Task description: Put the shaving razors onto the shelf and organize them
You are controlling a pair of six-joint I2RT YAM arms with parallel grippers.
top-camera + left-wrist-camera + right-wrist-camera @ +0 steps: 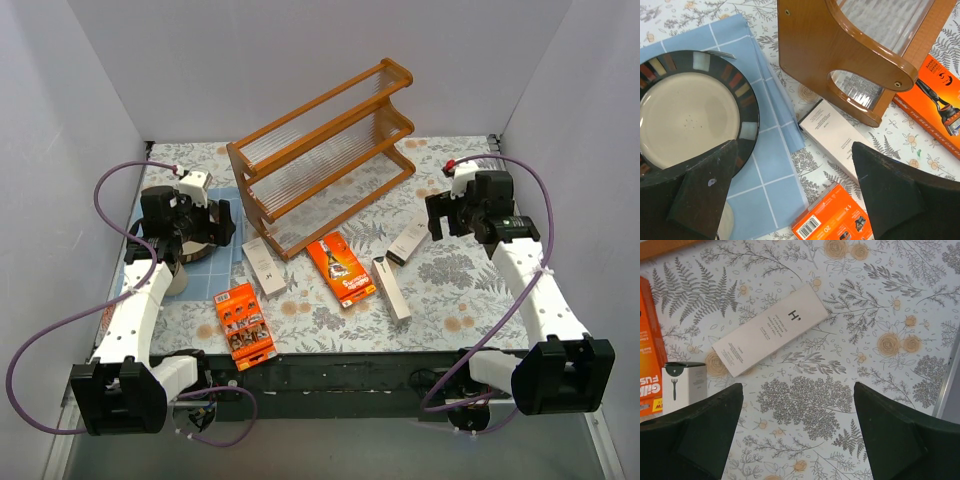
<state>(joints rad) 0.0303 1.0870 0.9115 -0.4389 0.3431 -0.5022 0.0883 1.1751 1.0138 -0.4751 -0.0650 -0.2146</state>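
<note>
The wooden shelf (320,150) stands at the back centre; its side frame (840,55) shows in the left wrist view. Two orange razor packs (244,325) (340,268) and three white boxes (264,265) (392,288) (408,241) lie flat on the table in front of it. My left gripper (220,225) (795,195) is open and empty, hovering above the blue cloth. My right gripper (438,215) (797,425) is open and empty above bare cloth, near a white box (770,335).
A dark-rimmed plate (685,110) sits on a blue checked cloth (765,165) at the left, under my left wrist. A cream mug (178,278) is partly hidden by the left arm. White walls close in the table on three sides.
</note>
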